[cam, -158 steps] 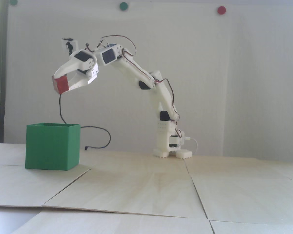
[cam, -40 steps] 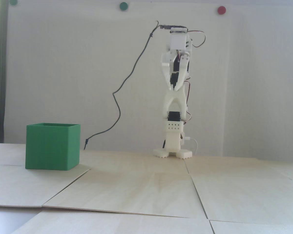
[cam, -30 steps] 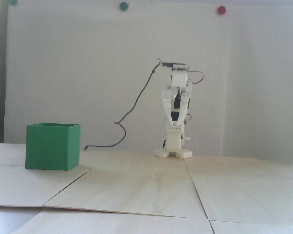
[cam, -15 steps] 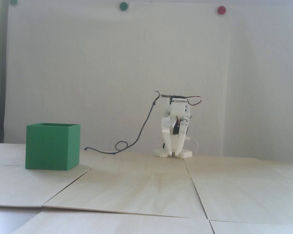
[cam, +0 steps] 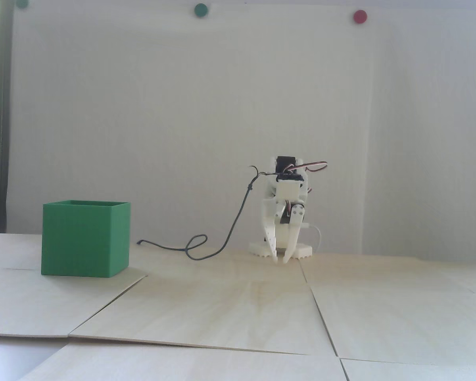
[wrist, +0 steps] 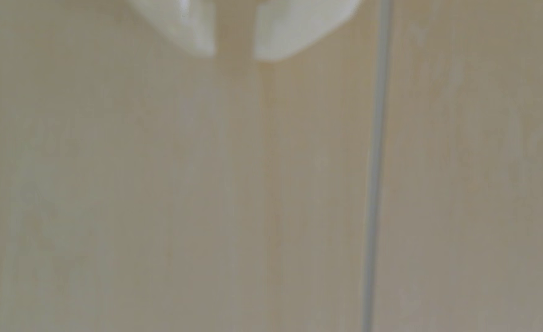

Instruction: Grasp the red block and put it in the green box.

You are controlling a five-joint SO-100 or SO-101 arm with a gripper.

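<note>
A pale wooden tabletop [cam: 238,309] carries the green box [cam: 83,240], arm base [cam: 279,250] and black cable [cam: 198,248].

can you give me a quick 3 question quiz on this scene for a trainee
1. True or false: the claw is holding something red.
2. In the fixed view, on which side of the arm does the green box stand?
A. left
B. right
C. directly in front
3. Fill in: in the wrist view, the claw's fingertips show a small ____ between them, with only bare table beneath.

Key
1. False. Nothing sits between its fingers, and no red block shows in either view.
2. A. The box stands apart from the arm, on the table.
3. gap. The claw is slightly open and points down near the table.
</note>
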